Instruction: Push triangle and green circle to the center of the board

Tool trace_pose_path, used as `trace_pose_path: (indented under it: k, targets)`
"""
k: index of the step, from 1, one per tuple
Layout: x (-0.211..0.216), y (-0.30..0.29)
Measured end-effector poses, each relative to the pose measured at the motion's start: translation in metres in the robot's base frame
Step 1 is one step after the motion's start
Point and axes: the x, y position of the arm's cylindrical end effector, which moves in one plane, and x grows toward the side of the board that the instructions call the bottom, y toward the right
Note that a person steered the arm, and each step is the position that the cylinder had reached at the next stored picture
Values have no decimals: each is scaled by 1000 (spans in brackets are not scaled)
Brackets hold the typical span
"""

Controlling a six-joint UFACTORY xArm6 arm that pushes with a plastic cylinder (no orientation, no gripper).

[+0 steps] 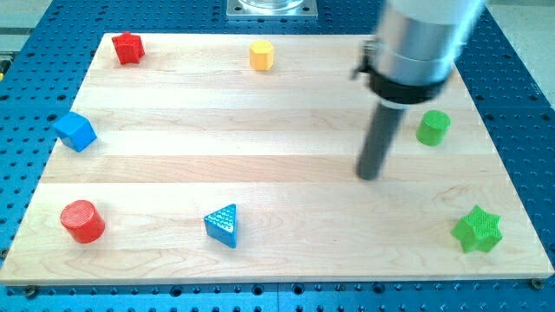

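Note:
A blue triangle [223, 225] lies on the wooden board [260, 147] near the view's bottom, left of middle. A green circle [433, 127], a short cylinder, stands near the board's right edge. My tip [369, 176] rests on the board right of centre. It is left of and a little below the green circle, apart from it. The blue triangle is far to the tip's lower left.
A red star-like block [128, 48] sits at the top left and a yellow hexagon [261, 55] at the top middle. A blue cube [75, 132] is at the left edge, a red cylinder [82, 221] at the bottom left, a green star [477, 230] at the bottom right.

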Motion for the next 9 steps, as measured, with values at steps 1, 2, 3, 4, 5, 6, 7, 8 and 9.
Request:
trace_pose_path:
  k: [1, 2, 3, 4, 5, 6, 7, 8, 9]
  targets:
    - [-16, -31]
    - [-5, -62]
    - [-1, -40]
    - [-1, 37]
    - [-1, 112]
    - [-20, 157]
    - [-40, 160]
    - [-40, 139]
    - [-40, 71]
